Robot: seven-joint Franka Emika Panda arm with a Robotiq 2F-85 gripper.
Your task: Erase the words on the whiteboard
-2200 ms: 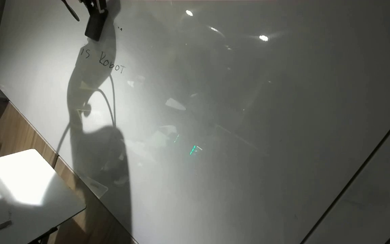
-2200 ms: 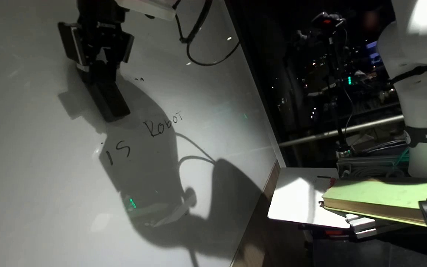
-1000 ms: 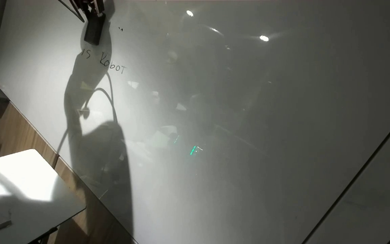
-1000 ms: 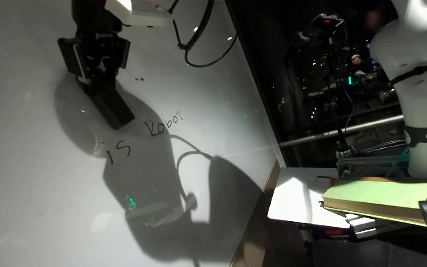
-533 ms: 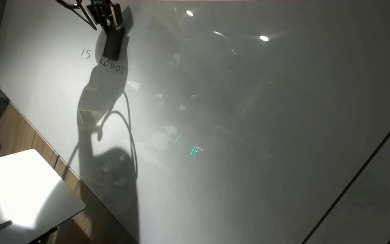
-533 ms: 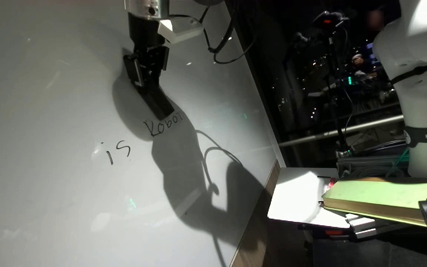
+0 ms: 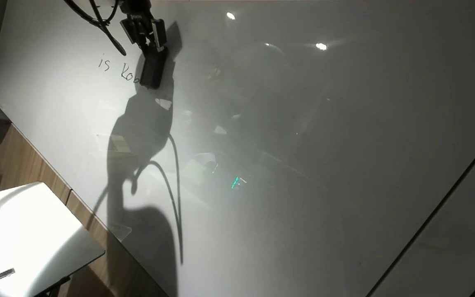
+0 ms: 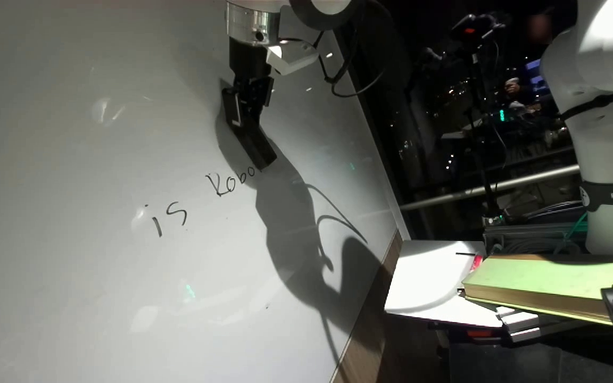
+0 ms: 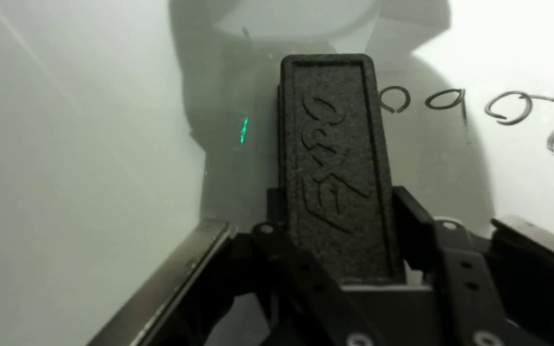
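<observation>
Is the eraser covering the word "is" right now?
No: in an exterior view, the word "is" shows uncovered on the whiteboard, clear of the eraser.

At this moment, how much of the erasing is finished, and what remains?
Done: the eraser is gripped in the jaws. In hand: wiping, probably, since it lies beside the last "o". Left: "is" and "Robo" are readable on the whiteboard.

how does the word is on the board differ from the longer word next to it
The short word, "is", has two letters; the longer word shows four, "Robo". The short word stands in bright light, while the longer word's end lies in shadow. The black eraser hides part of the longer word in an exterior view but none of the short word. Both are thin, dark handwriting on the whiteboard.
</observation>
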